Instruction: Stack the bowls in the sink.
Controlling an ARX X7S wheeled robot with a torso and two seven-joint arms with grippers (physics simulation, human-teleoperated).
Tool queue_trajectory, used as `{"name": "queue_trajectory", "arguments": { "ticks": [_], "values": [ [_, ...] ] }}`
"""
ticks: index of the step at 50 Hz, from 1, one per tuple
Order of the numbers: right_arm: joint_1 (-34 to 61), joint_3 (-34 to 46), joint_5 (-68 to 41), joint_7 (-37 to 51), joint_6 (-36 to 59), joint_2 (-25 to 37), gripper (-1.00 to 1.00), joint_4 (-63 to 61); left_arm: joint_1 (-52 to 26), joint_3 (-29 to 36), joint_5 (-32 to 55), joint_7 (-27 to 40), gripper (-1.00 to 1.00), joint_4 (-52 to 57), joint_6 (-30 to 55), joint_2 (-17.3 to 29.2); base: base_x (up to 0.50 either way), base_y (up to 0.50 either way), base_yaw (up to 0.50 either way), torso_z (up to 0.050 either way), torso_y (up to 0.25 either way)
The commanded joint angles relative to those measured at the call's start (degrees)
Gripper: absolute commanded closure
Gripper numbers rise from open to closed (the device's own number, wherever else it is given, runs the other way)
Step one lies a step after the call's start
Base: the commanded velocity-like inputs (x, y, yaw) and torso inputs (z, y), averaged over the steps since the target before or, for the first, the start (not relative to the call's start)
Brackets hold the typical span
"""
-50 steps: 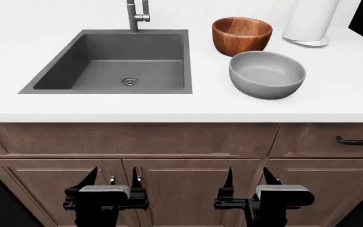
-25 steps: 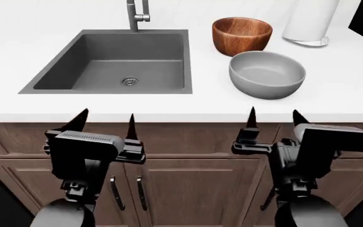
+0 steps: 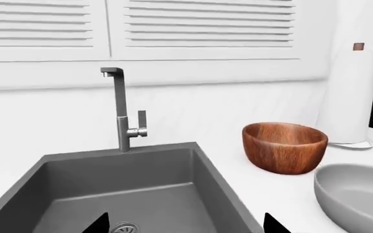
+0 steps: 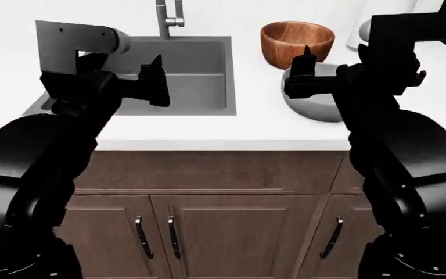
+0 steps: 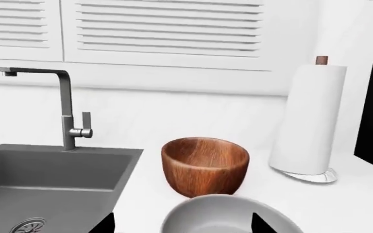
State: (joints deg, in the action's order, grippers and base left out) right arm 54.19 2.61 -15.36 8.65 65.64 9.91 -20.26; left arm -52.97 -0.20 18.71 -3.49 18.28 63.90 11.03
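Observation:
The grey bowl stands on the white counter to the right of the sink, partly hidden by my right arm. Just behind it is the wooden bowl, upright and empty. My left gripper is open over the front of the sink, holding nothing. My right gripper is open at the near rim of the grey bowl, which shows between its fingertips. The wooden bowl lies beyond it. Both bowls are outside the sink.
A tall steel faucet rises at the sink's back edge. A white paper towel roll stands at the back right, close to the wooden bowl. Wooden cabinet doors lie below the counter's front edge.
Both arms have risen from in front of the cabinets to counter height. The left now hangs over the sink, the right over the grey bowl. The bowls have not moved.

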Motion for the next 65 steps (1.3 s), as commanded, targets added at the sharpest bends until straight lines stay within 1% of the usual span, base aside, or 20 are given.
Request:
{"name": "queue_trajectory", "arguments": {
  "ticks": [1, 6, 10, 14, 19, 25, 36, 43, 46, 52, 65],
  "values": [
    [15.94, 2.70, -0.12, -1.71, 6.36, 0.53, -1.00, 19.16, -15.48, -2.38, 2.56, -1.53, -1.00, -16.02, 9.82, -0.21, 0.00, 0.00, 0.00, 0.000, 0.000],
    [21.39, 4.13, 0.48, -2.90, 6.27, 1.24, -1.00, 28.04, -19.17, -4.44, 2.33, -1.41, -1.00, -21.73, 10.18, 0.89, 0.00, 0.00, 0.00, 0.000, 0.000],
    [24.85, 5.22, 1.09, -3.39, 5.01, 1.51, -1.00, 32.20, -21.72, -5.41, 2.34, -1.44, -1.00, -25.32, 11.17, 1.75, 0.00, 0.00, 0.00, 0.000, 0.000],
    [27.27, 6.07, 1.67, -3.70, 3.55, 1.68, -1.00, 35.65, -22.57, -7.09, 2.68, -0.99, -1.00, -26.57, 12.69, 2.21, 0.00, 0.00, 0.00, 0.000, 0.000],
    [28.64, 6.62, 1.73, -4.19, 2.83, 1.84, -1.00, 37.37, -22.85, -7.53, 2.96, -0.62, -1.00, -25.85, 14.33, 2.92, 0.12, 0.00, 0.00, 0.000, 0.000],
    [28.14, 6.21, 1.27, -4.12, 3.18, 1.86, -1.00, 36.67, -22.15, -8.44, 3.32, -0.04, -1.00, -24.30, 15.68, 3.40, 0.28, -0.01, 0.00, 0.000, 0.000],
    [28.81, 6.22, 1.16, -4.18, 1.52, 1.46, -1.00, 39.03, -22.98, -8.25, 3.77, -0.10, -1.00, -25.42, 16.94, 4.07, 0.32, -0.01, 0.00, 0.000, 0.000],
    [32.00, 7.44, 1.46, -5.12, 0.34, 1.73, -1.00, 41.79, -26.60, -6.41, 4.13, -0.47, -1.00, -26.72, 20.61, 6.09, 0.33, -0.01, 0.00, 0.000, 0.000],
    [33.06, 7.67, 1.43, -5.40, 0.22, 1.76, -1.00, 42.52, -28.64, -4.55, 4.24, -1.03, -1.00, -28.16, 21.60, 6.91, 0.33, -0.01, 0.00, 0.000, 0.000],
    [35.66, 8.70, 1.70, -6.23, -1.37, 1.49, -1.00, 45.42, -33.44, 0.06, 3.80, -2.69, -1.00, -33.21, 20.42, 7.95, 0.33, -0.01, 0.00, 0.000, 0.000],
    [37.32, 8.88, 1.66, -6.50, -2.50, 1.71, -1.00, 47.58, -37.94, 2.95, 3.61, -3.48, -1.00, -36.48, 20.34, 9.14, 0.33, -0.01, 0.00, 0.000, 0.000]
  ]
}}
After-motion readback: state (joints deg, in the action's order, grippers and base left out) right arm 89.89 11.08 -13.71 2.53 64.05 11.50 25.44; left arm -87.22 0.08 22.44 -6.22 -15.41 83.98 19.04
